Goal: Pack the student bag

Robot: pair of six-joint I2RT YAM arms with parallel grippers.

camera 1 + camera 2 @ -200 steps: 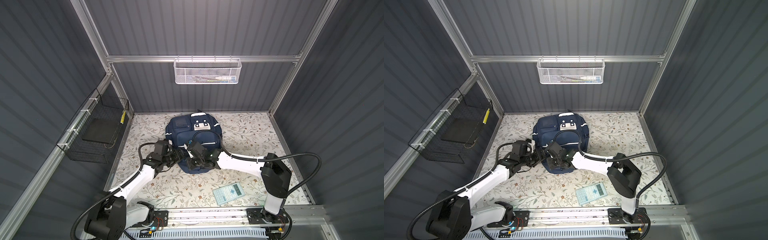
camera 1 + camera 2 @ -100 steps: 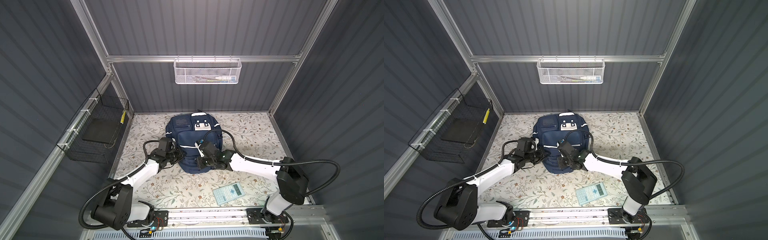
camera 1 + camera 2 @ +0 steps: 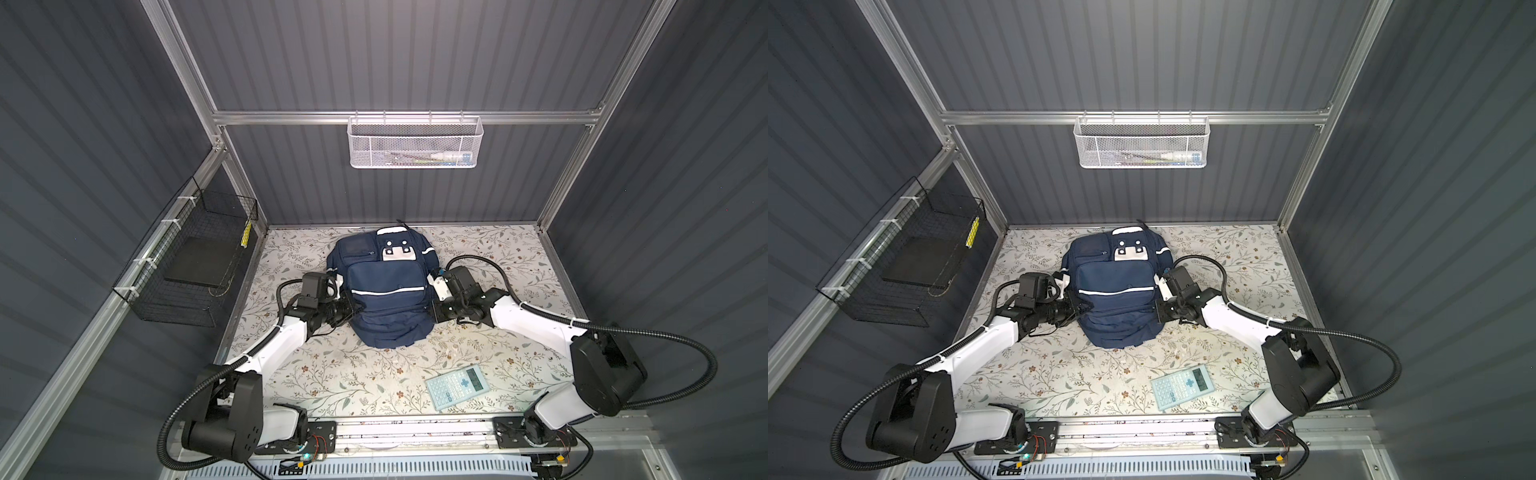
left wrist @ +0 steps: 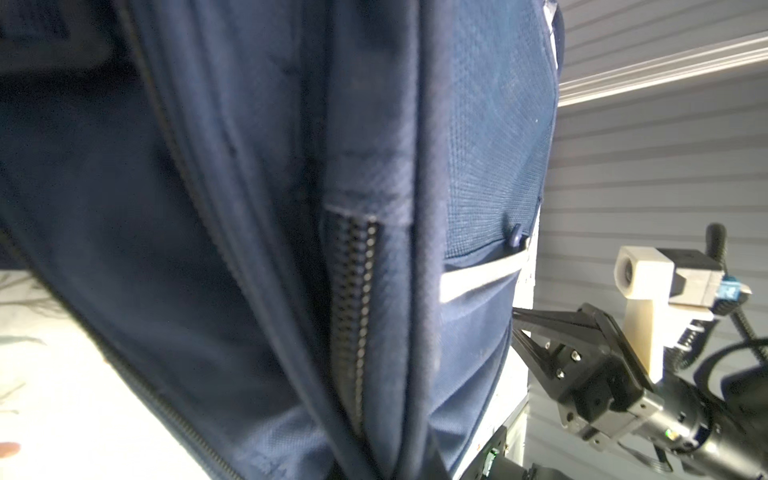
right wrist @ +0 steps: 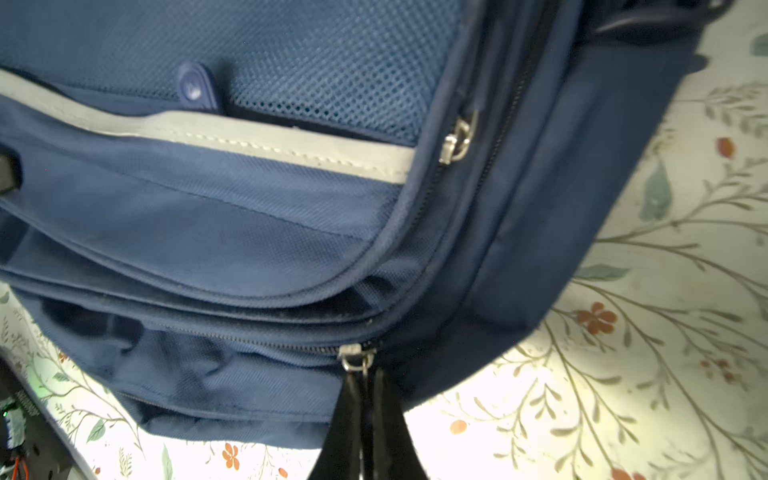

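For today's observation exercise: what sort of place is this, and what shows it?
Likely a robot test booth: aluminium-framed grey walls, two arms on a rail, a navy backpack and calculator on a floral mat.

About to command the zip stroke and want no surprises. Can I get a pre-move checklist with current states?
1. Pull held: ok, the right gripper is shut on the zipper pull.
2. Bag braced: ok, the left gripper is shut on the side seam of the student bag. Fabric bunches toward it in the left wrist view.
3. Zipper open: partly, the teeth behind the slider look parted.
4. Bag pose: ok, it lies front-up on the table.
5. Next item free: ok, the calculator lies on the table, apart from both arms.
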